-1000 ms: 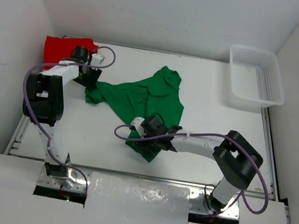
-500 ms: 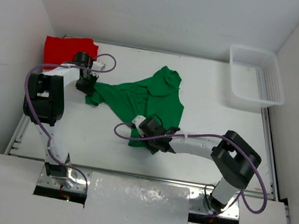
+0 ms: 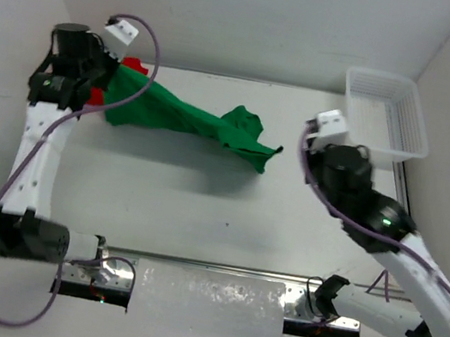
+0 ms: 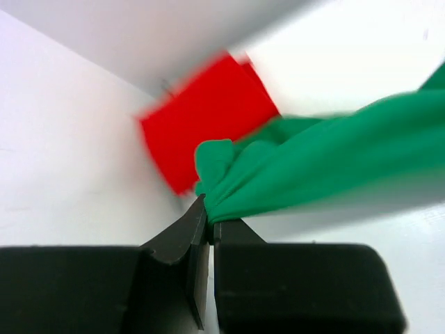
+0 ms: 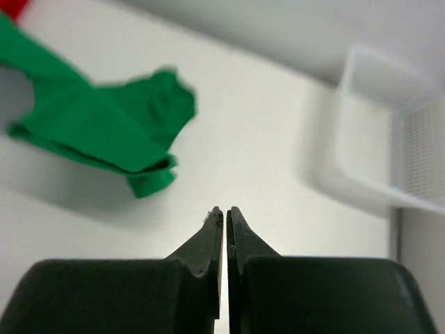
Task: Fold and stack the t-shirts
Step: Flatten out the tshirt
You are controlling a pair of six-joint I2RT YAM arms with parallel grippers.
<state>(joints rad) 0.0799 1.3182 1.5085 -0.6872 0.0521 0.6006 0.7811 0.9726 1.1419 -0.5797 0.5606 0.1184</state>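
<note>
Two claws show: the right claw (image 5: 224, 212) has its black fingers pressed flat together over the white tabletop (image 3: 200, 208). The left claw (image 4: 208, 221) is clamped on a bunched corner of the one green cloth t-shirt (image 3: 182, 117), which stretches from it in a raised band towards the right claw, casting a shadow below. Just beyond the left claw's tips lies the one flat red cloth t-shirt (image 4: 208, 115), and farthest, ahead and right of the right claw, stands the single white plastic mesh basket (image 3: 376, 152), only its own mesh floor showing inside.
</note>
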